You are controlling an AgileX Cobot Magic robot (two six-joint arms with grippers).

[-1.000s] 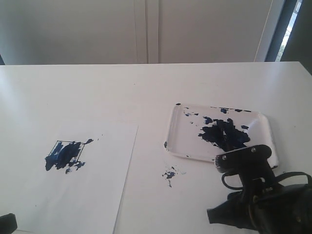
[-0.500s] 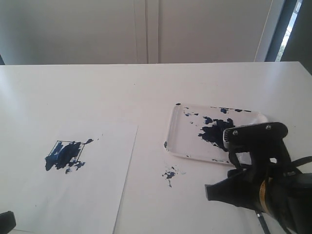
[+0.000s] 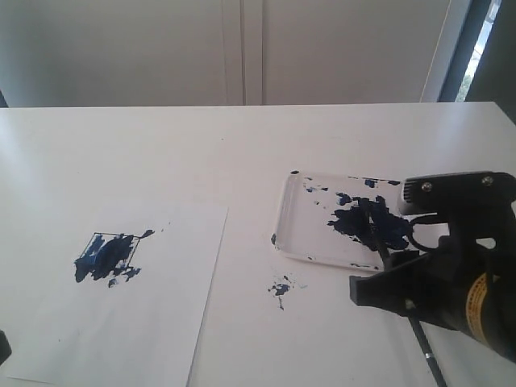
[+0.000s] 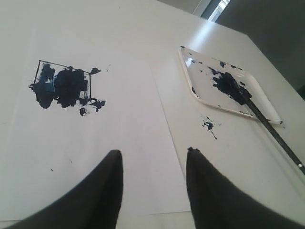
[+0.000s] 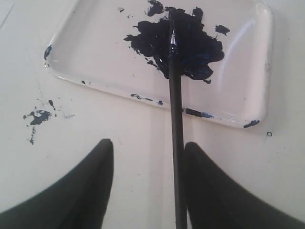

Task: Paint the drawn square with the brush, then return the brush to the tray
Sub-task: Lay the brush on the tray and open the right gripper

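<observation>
The brush [image 3: 376, 235] lies with its paint-loaded tip in the dark blotch of the tray [image 3: 284, 216], and its handle runs over the near rim onto the table. My right gripper [image 5: 148, 143] hovers open over the handle. The brush [image 5: 175, 105] passes just beside one finger without being clamped. The tray [image 5: 255, 57] lies beyond the fingertips. The drawn square [image 3: 109, 254] on the paper is smeared dark blue inside. My left gripper [image 4: 153, 150] is open and empty above the paper, short of the drawn square [image 4: 64, 86]. The brush [image 4: 267, 124] and tray [image 4: 189, 78] also show in the left wrist view.
A white paper sheet [image 3: 161, 322] covers the table's front left. A small dark paint splatter [image 3: 280, 286] marks the table between paper and tray. My right arm [image 3: 451, 282] fills the lower right corner. A pale wall stands behind the table.
My right arm has risen, now hiding the tray's right end. The brush stays lying in the tray. The left gripper has slipped almost out of the exterior view.
</observation>
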